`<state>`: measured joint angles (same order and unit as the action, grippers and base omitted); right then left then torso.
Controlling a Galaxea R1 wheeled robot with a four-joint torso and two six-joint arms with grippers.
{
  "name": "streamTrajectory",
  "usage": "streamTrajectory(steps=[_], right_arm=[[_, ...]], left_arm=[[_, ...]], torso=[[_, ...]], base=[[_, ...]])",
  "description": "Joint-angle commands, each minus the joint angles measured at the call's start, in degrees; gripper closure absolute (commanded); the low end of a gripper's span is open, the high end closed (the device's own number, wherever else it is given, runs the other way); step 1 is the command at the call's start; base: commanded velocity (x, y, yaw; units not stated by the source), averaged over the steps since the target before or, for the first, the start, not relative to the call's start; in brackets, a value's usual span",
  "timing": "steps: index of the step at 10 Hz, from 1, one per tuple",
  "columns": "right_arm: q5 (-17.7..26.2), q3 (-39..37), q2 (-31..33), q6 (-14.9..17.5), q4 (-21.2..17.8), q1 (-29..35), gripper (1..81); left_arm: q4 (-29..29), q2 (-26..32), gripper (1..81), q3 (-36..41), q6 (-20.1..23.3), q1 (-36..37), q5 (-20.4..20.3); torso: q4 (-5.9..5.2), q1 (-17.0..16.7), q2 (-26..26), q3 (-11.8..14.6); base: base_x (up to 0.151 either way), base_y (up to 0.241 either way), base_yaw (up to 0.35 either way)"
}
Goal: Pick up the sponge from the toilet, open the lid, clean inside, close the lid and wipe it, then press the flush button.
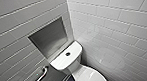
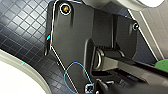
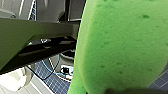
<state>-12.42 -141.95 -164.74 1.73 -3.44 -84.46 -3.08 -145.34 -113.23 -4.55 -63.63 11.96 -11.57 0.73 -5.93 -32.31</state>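
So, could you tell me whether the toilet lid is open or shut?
Shut: in the head view the lid lies flat, glossy top facing up.

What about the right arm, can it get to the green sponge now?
Probably yes. The sponge sits very close in front of the right wrist camera, with nothing between them. It may already be held, though I cannot see that.

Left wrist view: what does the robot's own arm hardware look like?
A wide dark plate with rounded corners has a brass-coloured round fitting at one corner and a small blue mark on its edge. Beside it runs a grey jointed bar. A thin blue cable loops across the plate.
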Motion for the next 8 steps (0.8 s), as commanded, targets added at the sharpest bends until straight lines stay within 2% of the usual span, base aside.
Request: streamTrajectory(steps=[1,3,5,8], right_arm=[[4.0,0.6,-0.2,0.3,0.1,-1.1,81.1],[1.9,1.2,0.5,0.3,0.2,-1.9,81.1],[2.0,0.6,0.1,0.3,0.4,-2.0,81.1],[2.6,0.6,-0.7,0.3,0.3,-2.1,81.1]], left_arm=[[-5.5,-8.0,81.1,-10.2,0.3,-7.1,1.1],[-5.4,-12.4,81.1,-18.2,0.3,-9.3,0.6],[-5.4,-18.4,81.1,-27.7,0.3,-10.7,-1.1],[-5.0,-22.4,81.1,-33.1,0.3,-11.9,-2.1]], torso=[[0.0,0.0,0.0,0.0],[0.0,0.0,0.0,0.0],[0.0,0.0,0.0,0.0],[0.0,-0.1,0.0,0.0]], base=[[0.0,0.0,0.0],[0.0,0.0,0.0],[0.0,0.0,0.0],[0.0,0.0,0.0]])
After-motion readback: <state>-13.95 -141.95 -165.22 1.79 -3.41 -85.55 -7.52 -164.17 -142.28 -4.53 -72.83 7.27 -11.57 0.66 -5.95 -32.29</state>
